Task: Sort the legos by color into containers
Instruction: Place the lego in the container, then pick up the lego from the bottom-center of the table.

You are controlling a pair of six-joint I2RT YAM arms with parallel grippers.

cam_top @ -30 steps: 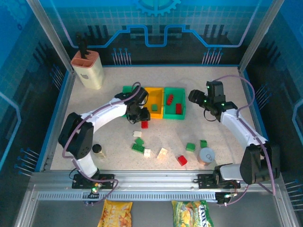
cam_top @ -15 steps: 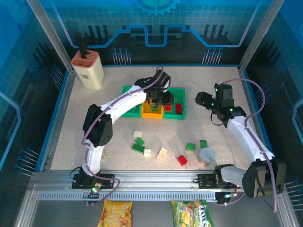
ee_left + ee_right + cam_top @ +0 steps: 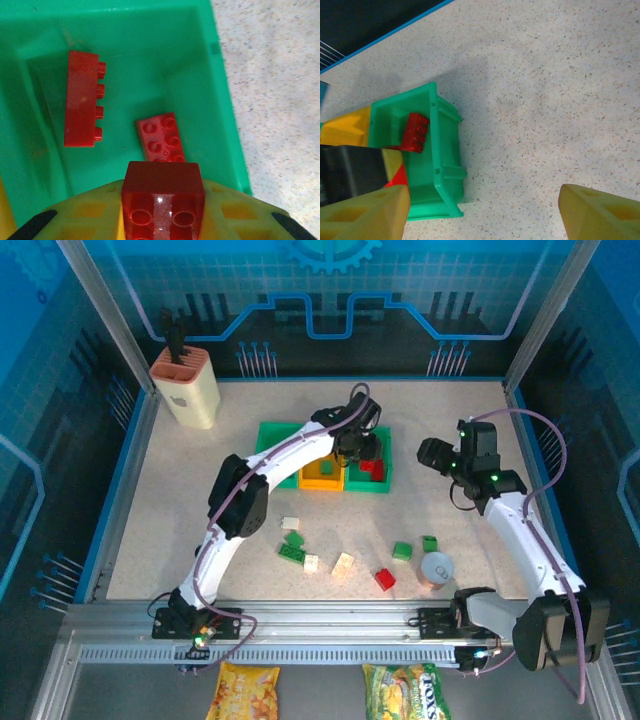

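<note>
The left pincer (image 3: 163,215) is clamped on a red brick (image 3: 163,187) and holds it above the near edge of the right green bin (image 3: 220,95), at the bottom centre of the left wrist view. Two red bricks lie on the floor of this bin: one on its side (image 3: 82,100) at the upper left with its studs pointing right, and one studs-up (image 3: 160,137) just ahead of the held brick. In the top view, the left pincer (image 3: 360,448) is over the same bin (image 3: 372,487) at the upper centre of the frame. This bin is joined to the yellow-orange bin (image 3: 322,481) and the left green bin (image 3: 270,432). The right pincer (image 3: 432,452) stands with its jaws apart, holds nothing, and is above the desk (image 3: 200,500) to the right of the bins. In the right wrist view its fingers (image 3: 365,215) occupy the lower corners. Loose legos lie on the desk in the lower centre of the top view: cream (image 3: 290,523), green (image 3: 291,553), red (image 3: 385,579) and green (image 3: 402,551), among others, near a grey can (image 3: 437,569).
</note>
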